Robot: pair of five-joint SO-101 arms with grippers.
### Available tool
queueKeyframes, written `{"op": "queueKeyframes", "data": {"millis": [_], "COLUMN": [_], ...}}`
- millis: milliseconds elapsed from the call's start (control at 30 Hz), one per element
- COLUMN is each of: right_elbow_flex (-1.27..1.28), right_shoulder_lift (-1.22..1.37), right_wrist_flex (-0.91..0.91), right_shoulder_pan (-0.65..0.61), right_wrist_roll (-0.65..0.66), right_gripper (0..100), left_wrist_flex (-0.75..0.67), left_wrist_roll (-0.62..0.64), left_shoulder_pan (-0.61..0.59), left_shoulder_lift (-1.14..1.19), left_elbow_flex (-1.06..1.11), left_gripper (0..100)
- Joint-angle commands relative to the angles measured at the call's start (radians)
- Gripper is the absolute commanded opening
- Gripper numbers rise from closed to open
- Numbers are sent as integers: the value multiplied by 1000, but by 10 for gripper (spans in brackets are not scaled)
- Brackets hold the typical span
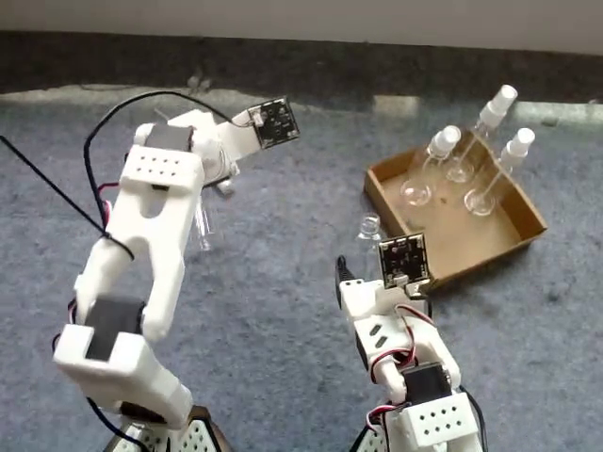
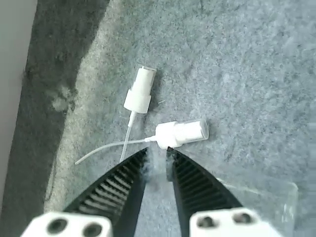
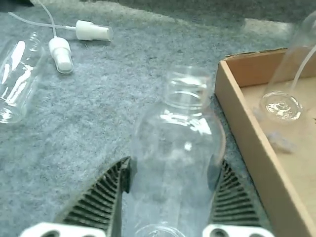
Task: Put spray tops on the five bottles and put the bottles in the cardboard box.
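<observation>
Right wrist view is showing a clear bottle [image 3: 180, 133] with a bare, open neck, pinched at its rounded, glassy sides by the ribbed black fingers [image 3: 106, 192] of the right claw [image 3: 173, 168]. Seen from the high view, that bottle is sitting just outside the near wall of the cardboard box [image 1: 382, 198], a shallow brown tray with raw folded edges. Three capped bottles [image 1: 429, 169] are standing inside the box, each one wearing a white plastic sprayer with a thin tube running down through it.

Two loose spray tops [image 2: 139, 91] are lying on the bench [image 2: 247, 59], which is showing a grey, fuzzy, carpet-like surface, and their slender white tubes are crossing. The left claw [image 2: 157, 155] is hovering with its tips narrowly parted and holding nothing (whether they are touching the nearer top [image 2: 182, 132] cannot be told). A second bare bottle [image 2: 266, 197] is lying on its side beside that claw.
</observation>
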Motion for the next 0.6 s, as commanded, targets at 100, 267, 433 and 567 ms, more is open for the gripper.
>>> {"op": "queueKeyframes", "data": {"millis": [100, 267, 433, 567], "right_elbow_flex": [-1, -1, -1, -1], "right_shoulder_lift": [-16, -16, -16, -16], "right_wrist_flex": [-35, -35, -35, -35], "right_shoulder_pan": [4, -36, -36, -36], "right_wrist_roll": [0, 2, 2, 2], "right_gripper": [126, 126, 126, 126], "left_wrist_flex": [29, 31, 29, 31], "left_wrist_roll": [-15, -20, -20, -20], "left_shoulder_pan": [16, 5, -8, -21], "left_shoulder_lift": [277, 452, 616, 746], "left_elbow_flex": [-378, -599, -762, -912], "left_gripper": [165, 160, 178, 179]}}
